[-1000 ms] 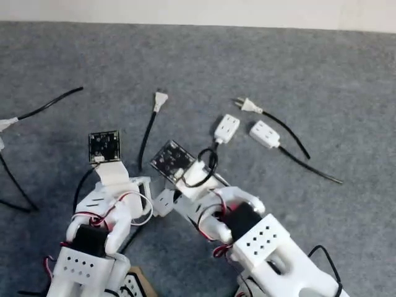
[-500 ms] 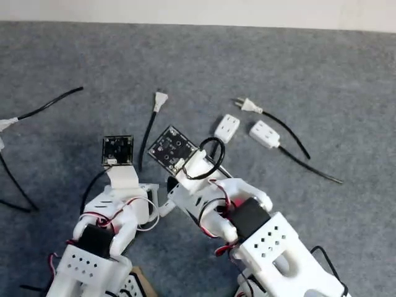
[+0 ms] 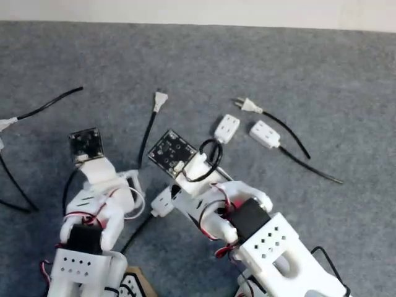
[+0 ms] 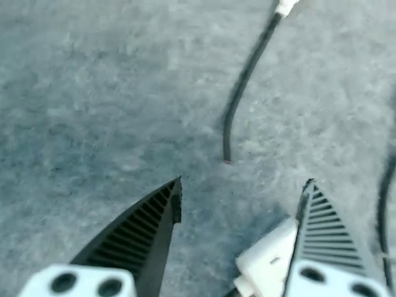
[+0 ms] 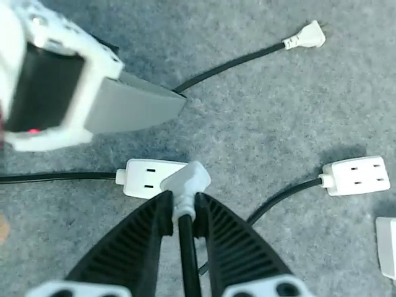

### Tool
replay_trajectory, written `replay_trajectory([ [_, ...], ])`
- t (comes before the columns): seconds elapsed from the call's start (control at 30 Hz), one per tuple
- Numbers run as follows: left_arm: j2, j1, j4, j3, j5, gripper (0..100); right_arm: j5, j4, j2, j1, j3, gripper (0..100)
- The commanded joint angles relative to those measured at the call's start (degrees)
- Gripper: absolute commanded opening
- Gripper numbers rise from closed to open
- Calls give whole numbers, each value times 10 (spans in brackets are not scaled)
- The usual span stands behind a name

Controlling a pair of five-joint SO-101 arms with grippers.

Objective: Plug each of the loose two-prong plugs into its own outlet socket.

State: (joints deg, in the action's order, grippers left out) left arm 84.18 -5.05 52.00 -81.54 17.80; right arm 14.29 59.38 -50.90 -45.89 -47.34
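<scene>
My right gripper is shut on a white two-prong plug, gripping it where its black cord begins. The plug's head is held up in the air, in my wrist view overlapping one end of a white outlet socket on the carpet; its prongs are hidden. In the high view this socket lies between the two arms. My left gripper is open just above the carpet, with the same white socket by one finger. Another loose plug on a black cord lies farther out. A third plug lies beyond two more sockets.
The left arm sits close beside my right gripper. A black cord and another white plug lie at the far left. Grey carpet covers the table, with open room toward the back.
The left arm's wrist swung first right, then back to the left. The right arm rose slightly with the plug in its gripper. The socket between the arms stayed put.
</scene>
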Motion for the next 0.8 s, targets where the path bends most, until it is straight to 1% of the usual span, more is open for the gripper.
replay_trajectory([
  [0.0, -1, -57, -11, 2, -6, 309, -16, -1, -7, -26, 29, 5],
  [0.17, -1, -123, 8, -12, -4, 309, -25, -16, -7, -30, 29, 5],
  [0.27, -1, -138, 18, -12, -4, 309, -23, -15, -7, -29, 29, 5],
  [0.37, 0, -117, 17, -11, -4, 309, -23, -15, -7, -29, 29, 5],
  [0.43, 4, -90, 15, -10, -4, 309, -22, -15, -7, -19, 29, 5],
  [0.57, 2, 31, 14, 18, -7, 309, -11, -31, 41, 0, 30, 5],
  [0.63, -1, 62, 6, 22, -11, 309, 17, -60, 83, 1, 30, 5],
  [0.7, -1, 62, 6, 22, -18, 309, 62, -92, 125, 0, 32, 5],
  [0.77, -2, 61, 6, 22, -18, 309, 124, -105, 161, -1, 34, 5],
])
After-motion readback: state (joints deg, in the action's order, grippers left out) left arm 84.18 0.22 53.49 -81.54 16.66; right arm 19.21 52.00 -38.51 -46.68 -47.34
